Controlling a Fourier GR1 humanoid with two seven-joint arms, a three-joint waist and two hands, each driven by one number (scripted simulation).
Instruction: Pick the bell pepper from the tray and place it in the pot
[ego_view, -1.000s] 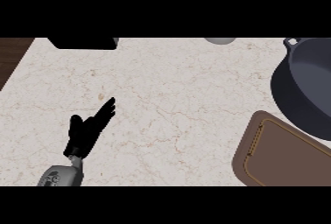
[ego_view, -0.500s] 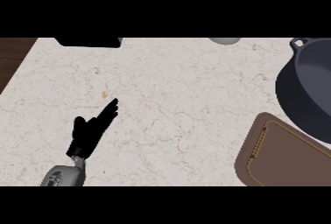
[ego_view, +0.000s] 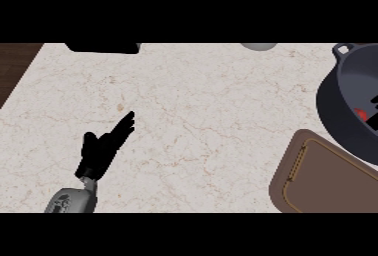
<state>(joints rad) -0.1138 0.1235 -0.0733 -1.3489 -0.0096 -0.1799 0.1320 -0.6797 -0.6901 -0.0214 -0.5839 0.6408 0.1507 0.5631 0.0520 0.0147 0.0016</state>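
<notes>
Your left hand (ego_view: 103, 150) near the counter's (ego_view: 207, 100) front-left, fingers straight, pot (ego_view: 343, 110) at right edge, perhaps bell pepper (ego_view: 362, 114) inside, tray (ego_view: 325, 180) front-right.

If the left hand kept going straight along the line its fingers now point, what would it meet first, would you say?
The left hand points up and to the right across bare counter. Nothing lies in that line until the pale object at the far edge, and it might pass left of that; height is unclear.
</notes>
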